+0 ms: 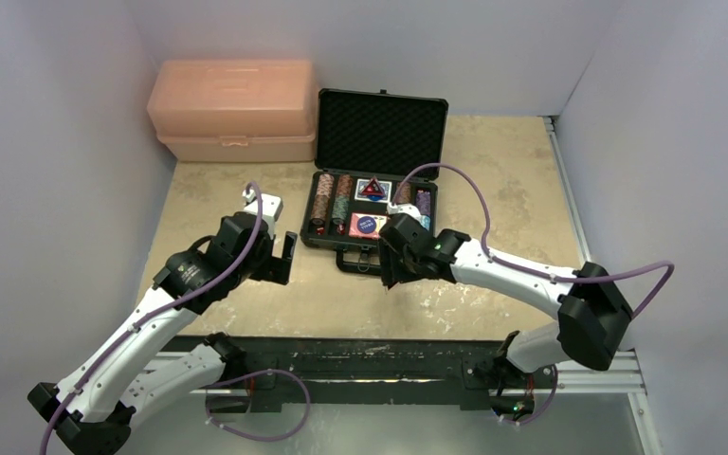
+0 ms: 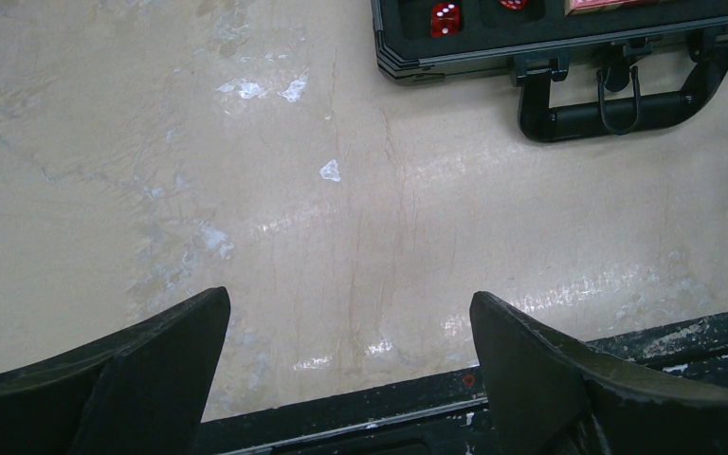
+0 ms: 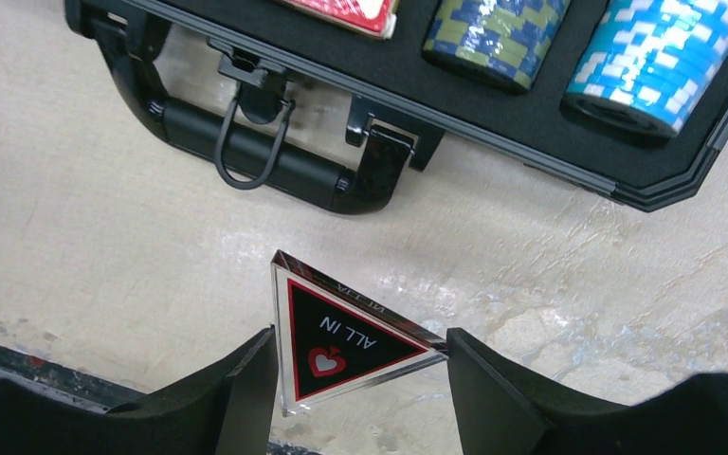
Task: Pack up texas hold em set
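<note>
Now the right pincer (image 3: 360, 374) stands partly open and grips a clear triangular button (image 3: 341, 336) between its two fingers (image 3: 242, 389). The button has a black face with a red border, a red heart and the words "ALL IN". Its left edge lies against one finger and its right corner touches the other finger. The pincer holds it over the beige surface (image 2: 152, 190), just in front of the handle (image 3: 246, 161) of the black case (image 1: 381, 133).

The case lies open at the far middle of the surface, with its foam-lined lid upright. A salmon-pink box (image 1: 232, 109) stands just beside it on the left. Inside the case are chip stacks (image 3: 659, 57), a red card deck (image 3: 351, 9), a red die (image 2: 444, 19) and a red triangle (image 1: 372, 189).

The left pincer (image 2: 351, 355) is opened wide and holds nothing. It hangs over the surface, to the left of the case and apart from it.
</note>
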